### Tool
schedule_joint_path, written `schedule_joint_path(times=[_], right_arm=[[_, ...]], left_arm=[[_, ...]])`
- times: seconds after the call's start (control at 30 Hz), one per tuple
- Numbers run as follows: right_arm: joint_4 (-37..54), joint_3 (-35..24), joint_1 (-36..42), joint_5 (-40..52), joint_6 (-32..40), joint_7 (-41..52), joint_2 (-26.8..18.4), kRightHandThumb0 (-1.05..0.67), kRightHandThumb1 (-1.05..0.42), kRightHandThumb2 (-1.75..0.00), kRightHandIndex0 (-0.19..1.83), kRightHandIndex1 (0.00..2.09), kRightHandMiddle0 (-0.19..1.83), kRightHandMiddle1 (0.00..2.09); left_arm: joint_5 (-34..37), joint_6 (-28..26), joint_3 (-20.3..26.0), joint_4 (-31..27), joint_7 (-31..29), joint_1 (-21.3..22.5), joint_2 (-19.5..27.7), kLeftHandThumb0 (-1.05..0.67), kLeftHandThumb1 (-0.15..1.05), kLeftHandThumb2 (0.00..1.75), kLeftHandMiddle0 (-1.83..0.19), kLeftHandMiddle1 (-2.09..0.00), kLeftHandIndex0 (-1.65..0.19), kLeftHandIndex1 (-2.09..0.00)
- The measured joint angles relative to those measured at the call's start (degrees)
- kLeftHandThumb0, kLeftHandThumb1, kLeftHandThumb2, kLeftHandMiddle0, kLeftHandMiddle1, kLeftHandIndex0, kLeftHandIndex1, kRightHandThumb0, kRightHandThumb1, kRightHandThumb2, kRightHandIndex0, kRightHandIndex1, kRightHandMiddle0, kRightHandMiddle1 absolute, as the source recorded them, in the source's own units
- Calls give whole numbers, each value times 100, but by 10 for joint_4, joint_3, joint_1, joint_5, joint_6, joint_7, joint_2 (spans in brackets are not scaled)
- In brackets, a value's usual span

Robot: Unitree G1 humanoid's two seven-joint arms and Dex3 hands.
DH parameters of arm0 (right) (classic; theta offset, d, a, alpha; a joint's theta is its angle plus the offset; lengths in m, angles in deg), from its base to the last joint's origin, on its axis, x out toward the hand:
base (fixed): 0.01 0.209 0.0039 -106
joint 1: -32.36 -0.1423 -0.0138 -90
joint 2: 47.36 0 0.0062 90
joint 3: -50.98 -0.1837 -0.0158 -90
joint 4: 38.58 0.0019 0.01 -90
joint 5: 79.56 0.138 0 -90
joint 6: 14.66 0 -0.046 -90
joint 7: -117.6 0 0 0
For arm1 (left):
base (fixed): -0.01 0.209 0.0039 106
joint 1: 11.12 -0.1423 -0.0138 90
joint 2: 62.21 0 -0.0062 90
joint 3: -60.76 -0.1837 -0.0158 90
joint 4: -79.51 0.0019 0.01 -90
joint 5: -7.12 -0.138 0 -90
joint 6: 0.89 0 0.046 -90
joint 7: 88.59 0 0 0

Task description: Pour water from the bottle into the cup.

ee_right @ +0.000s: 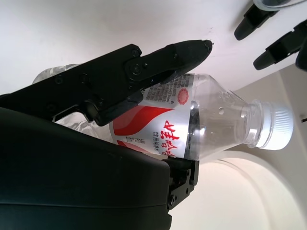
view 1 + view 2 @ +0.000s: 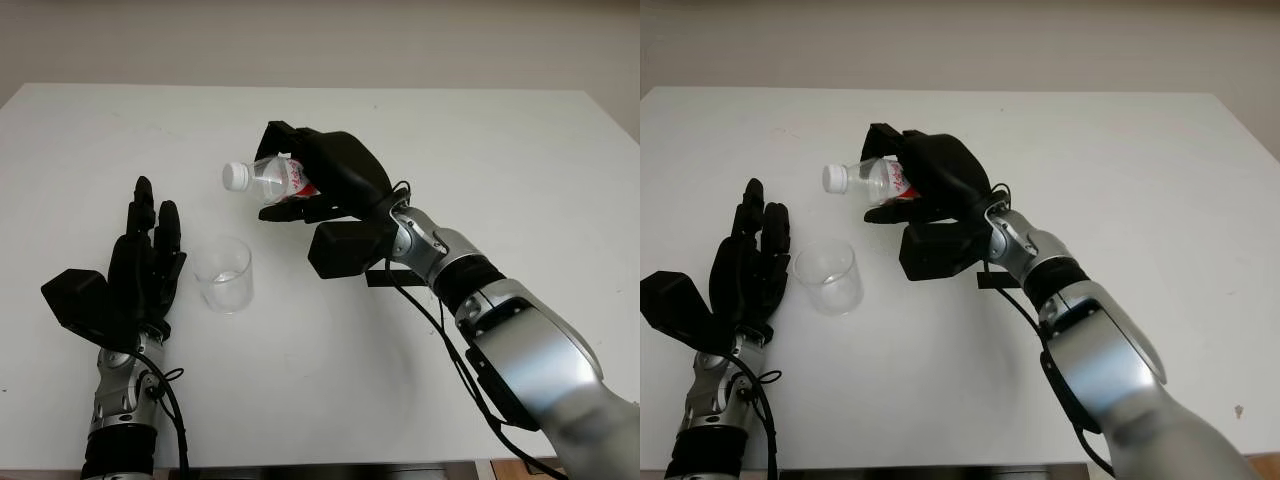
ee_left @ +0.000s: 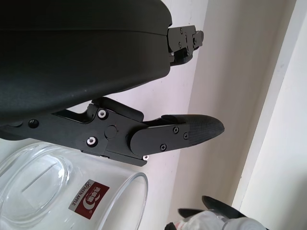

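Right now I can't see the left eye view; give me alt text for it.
The right hand holds a capped plastic bottle tipped on its side above the white table, cap pointing toward the robot's left. A clear cup stands upright below and nearer the robot, with the open left hand beside it.

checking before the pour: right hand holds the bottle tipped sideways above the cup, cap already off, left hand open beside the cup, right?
Not quite: the white cap is on the bottle, as the right wrist view shows. The rest holds: the right hand holds it sideways above the cup, left hand open beside it.
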Motion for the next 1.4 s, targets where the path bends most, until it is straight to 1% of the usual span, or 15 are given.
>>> schedule_joint_path(times=[0.1,0.23,0.37,0.5,0.63,0.77,0.87,0.9,0.97,1.1,1.23,1.3,1.33,1.4], right_arm=[[-1,27,-15,-36,-1,-35,-11,-39,-105,-22,141,209,100,209],[-4,62,-35,-82,-6,-110,-19,-41,-105,-23,139,209,105,209],[-8,80,-57,-102,-7,-139,-23,-43,-105,-31,133,209,104,209],[-9,96,-66,-115,-7,-153,-26,-42,-105,-30,130,209,101,209],[-9,122,-77,-147,8,-179,-28,-44,-105,-28,124,209,94,209],[-9,136,-86,-162,16,-206,-28,-46,-105,-25,124,209,92,209],[-9,153,-91,-180,24,-232,-28,-47,-105,-26,125,209,84,209],[-9,163,-93,-194,36,-251,-28,-48,-105,-29,125,209,82,209],[-8,182,-97,-220,64,-279,-28,-49,-105,-27,124,209,69,209],[-6,207,-99,-246,90,-316,-28,-50,-105,-23,125,209,65,209],[1,217,-103,-252,95,-333,-27,-51,-105,-26,121,209,57,209],[3,227,-108,-266,107,-350,-27,-51,-105,-26,121,209,57,209],[3,231,-109,-269,110,-356,-27,-50,-105,-28,122,209,65,209],[4,239,-112,-276,113,-365,-26,-50,-105,-25,122,209,72,209]], left_arm=[[1,1,1,0,-2,0,0,-63,105,47,11,-5,12,-5],[6,1,3,0,0,0,-2,-63,105,46,10,-5,11,-6],[6,1,2,0,0,0,-2,-62,105,48,11,-5,11,-5],[6,1,2,-1,0,0,-3,-62,105,47,10,-5,11,-5],[7,1,2,-2,2,0,-3,-62,105,47,11,-5,11,-5],[7,1,2,-4,2,-1,-4,-62,105,47,11,-5,12,-5],[8,2,2,-4,2,-1,-6,-62,105,47,10,-6,11,-6],[8,2,2,-4,2,-1,-8,-63,105,47,10,-6,11,-6],[8,4,2,-4,3,-1,-9,-63,105,47,10,-6,11,-5],[8,8,2,-2,4,-1,-11,-62,105,48,10,-6,11,-5],[8,8,2,-2,3,-1,-11,-62,105,49,11,-5,12,-5],[8,8,2,-2,3,0,-11,-62,105,48,11,-5,12,-5],[8,8,2,-1,3,0,-11,-62,105,48,11,-5,12,-5],[8,8,2,-1,3,0,-11,-62,105,48,10,-6,12,-5]])
